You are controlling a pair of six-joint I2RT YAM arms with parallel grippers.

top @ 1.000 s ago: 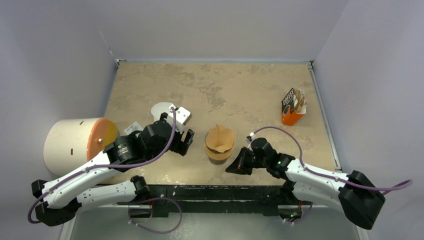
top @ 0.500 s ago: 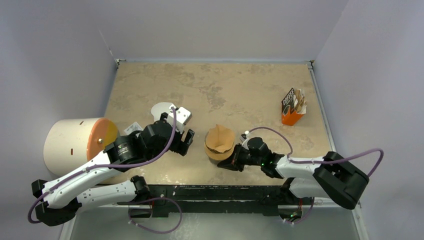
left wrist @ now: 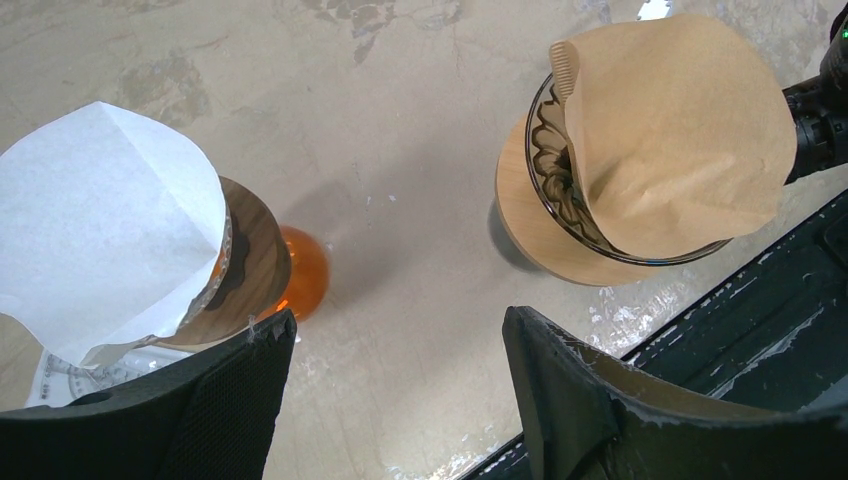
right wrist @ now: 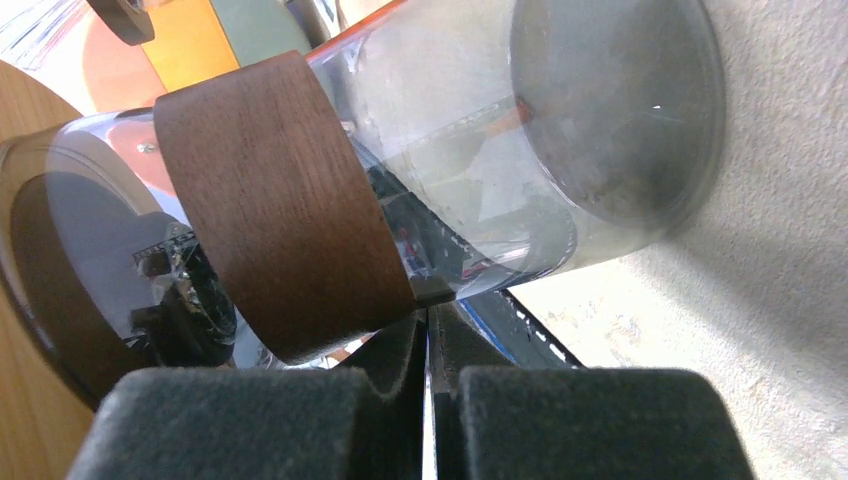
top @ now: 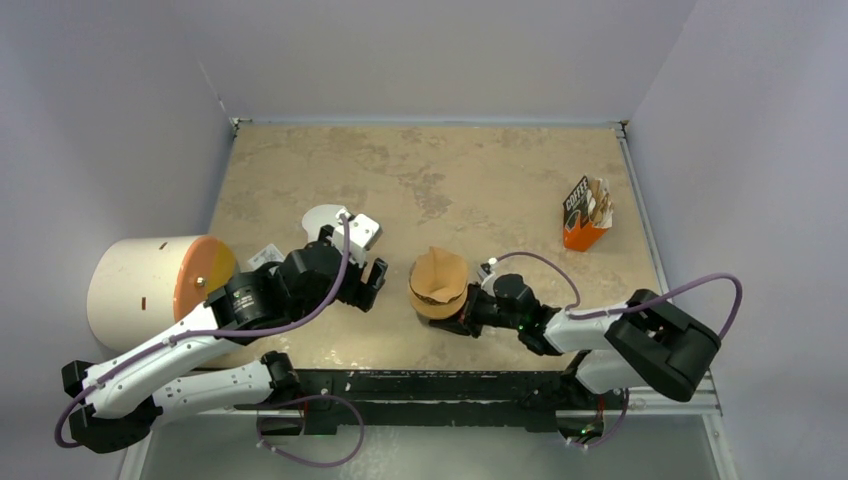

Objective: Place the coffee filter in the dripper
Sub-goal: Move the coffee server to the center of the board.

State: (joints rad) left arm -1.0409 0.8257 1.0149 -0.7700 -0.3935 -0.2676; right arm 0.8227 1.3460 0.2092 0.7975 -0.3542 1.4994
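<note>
While the light tan paper cone filter (left wrist: 680, 130) is sitting crookedly in the clear ribbed glass dripper (left wrist: 530, 225) with a wooden collar, the right tool (right wrist: 428, 330), pressed together, is lying just beside the smoky glass cup (right wrist: 560, 130) beneath; the left tool (left wrist: 395, 330) is hovering spread nearby.

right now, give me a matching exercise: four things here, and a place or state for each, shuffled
1 tan filter
2 white filter
3 packet
4 right gripper

a far right of the table
b shut, beside the cup
c above the orange vessel
d in the dripper's mouth

Pairs: 1-d, 2-c, 3-a, 4-b
</note>
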